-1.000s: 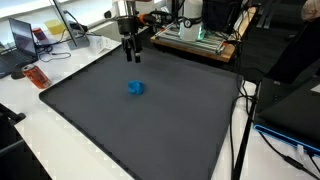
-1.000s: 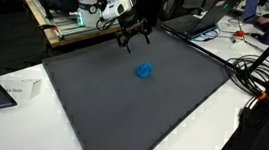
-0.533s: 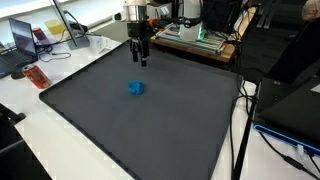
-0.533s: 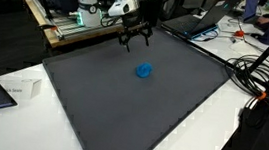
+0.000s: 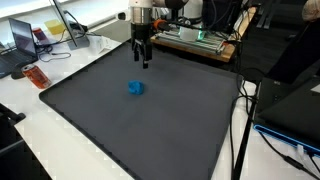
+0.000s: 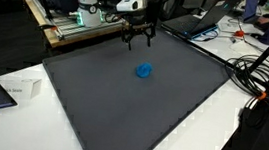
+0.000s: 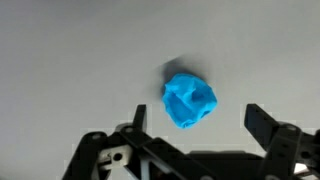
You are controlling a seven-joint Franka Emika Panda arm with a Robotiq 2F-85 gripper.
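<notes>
Dark grey mat (image 5: 150, 130) on a white bench. Small red item (image 5: 35, 76): well left of the claw, off the mat's edge. Crumpled blue lump (image 5: 135, 88): loose on the mat, untouched, below the claw, lined up between its fingers in the wrist view. Claw (image 5: 146, 62): spread, empty, hanging above the mat.

Bright, even room light (wrist view slightly soft).

No legible txt, labels, brands or nos. anywhere in these views; all too small/blurred.
</notes>
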